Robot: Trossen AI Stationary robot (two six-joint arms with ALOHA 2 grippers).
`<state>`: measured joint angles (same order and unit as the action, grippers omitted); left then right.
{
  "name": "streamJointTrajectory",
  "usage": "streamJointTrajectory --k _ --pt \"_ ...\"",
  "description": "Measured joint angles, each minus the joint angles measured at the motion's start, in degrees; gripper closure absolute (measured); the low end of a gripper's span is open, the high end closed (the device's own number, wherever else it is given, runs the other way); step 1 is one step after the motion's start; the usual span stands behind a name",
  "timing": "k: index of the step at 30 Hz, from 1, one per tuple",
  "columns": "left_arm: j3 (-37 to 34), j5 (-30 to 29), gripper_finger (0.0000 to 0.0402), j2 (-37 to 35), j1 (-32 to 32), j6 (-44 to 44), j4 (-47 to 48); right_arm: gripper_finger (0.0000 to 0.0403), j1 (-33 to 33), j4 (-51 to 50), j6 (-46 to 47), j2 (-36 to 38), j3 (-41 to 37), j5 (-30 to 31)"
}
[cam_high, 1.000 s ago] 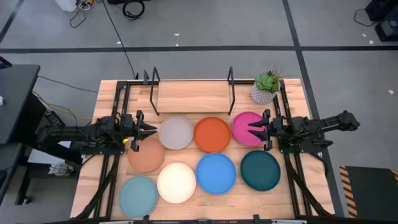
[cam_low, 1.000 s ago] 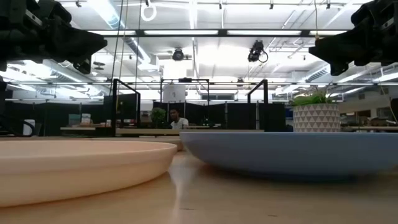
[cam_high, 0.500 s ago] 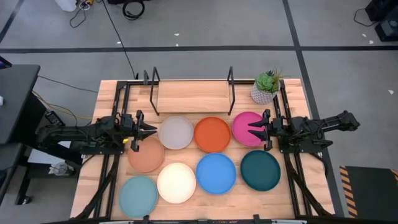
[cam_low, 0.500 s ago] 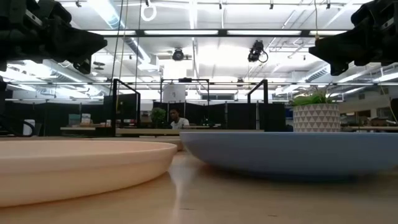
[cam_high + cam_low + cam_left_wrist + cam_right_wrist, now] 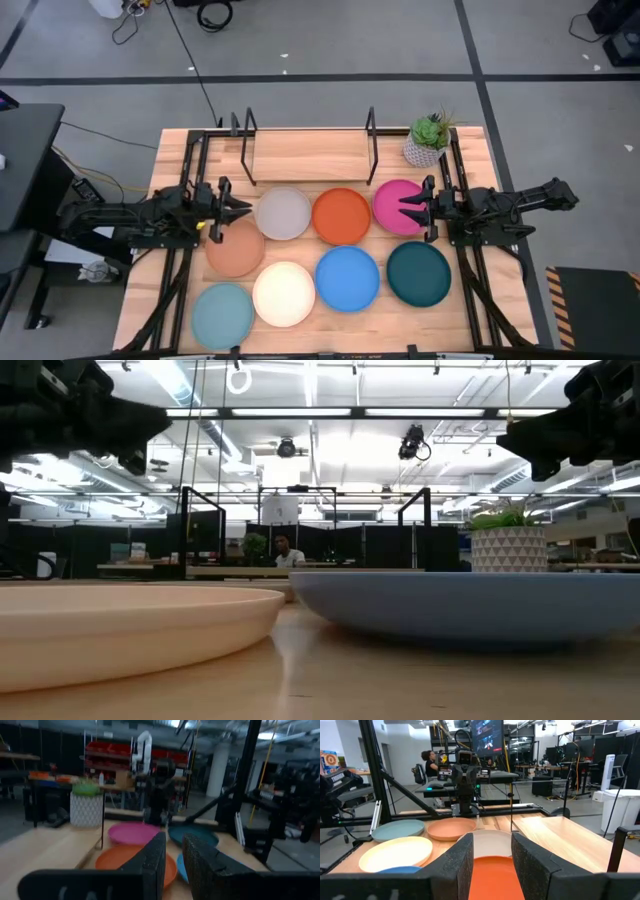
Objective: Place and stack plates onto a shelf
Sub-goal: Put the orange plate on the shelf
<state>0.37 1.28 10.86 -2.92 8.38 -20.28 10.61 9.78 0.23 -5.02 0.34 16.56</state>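
Eight plates lie flat on the table: grey [image 5: 283, 213], orange [image 5: 341, 215], magenta [image 5: 392, 190], terracotta [image 5: 236, 250], cream [image 5: 284, 293], blue [image 5: 347, 278], dark teal [image 5: 418, 273], light teal [image 5: 222, 315]. The shelf [image 5: 310, 155] stands bare at the far middle, a light-wood board between black wire frames. My left gripper [image 5: 243, 209] hovers above the table by the grey plate's left rim, fingers a little apart [image 5: 173, 840]. My right gripper [image 5: 404, 206] hovers over the magenta plate, open [image 5: 492, 840]. Both point toward the table's middle and hold nothing.
A potted plant [image 5: 428, 140] in a white patterned pot stands right of the shelf at the far right. Black arm rails [image 5: 190, 190] run along both table sides. In the low view the cream plate [image 5: 130, 625] and blue plate [image 5: 470, 605] lie nearest. A person [image 5: 283, 550] sits in the room behind.
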Motion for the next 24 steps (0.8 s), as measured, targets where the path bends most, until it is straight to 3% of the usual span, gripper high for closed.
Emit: streamJointTrajectory --k 4,10,14,19,24 --pt "0.0 0.0 0.0333 0.0 0.0 0.5 -2.0 0.0264 0.0 4.7 0.4 0.0 0.0 1.6" --pt "0.0 0.0 0.0333 0.0 0.0 0.7 -3.7 0.0264 -0.1 10.9 10.1 -0.3 0.0 0.8" --pt "0.0 0.0 0.0333 0.0 0.0 1.5 -4.4 0.0264 -0.2 10.3 14.0 -2.8 0.0 7.2" --pt "0.0 0.0 0.0333 0.0 0.0 1.5 -5.9 0.0264 -0.1 9.0 19.5 -9.4 0.3 4.3" --pt "0.0 0.0 0.0333 0.0 0.0 1.4 -7.2 0.0264 -0.2 4.4 19.8 -21.3 3.7 4.6"
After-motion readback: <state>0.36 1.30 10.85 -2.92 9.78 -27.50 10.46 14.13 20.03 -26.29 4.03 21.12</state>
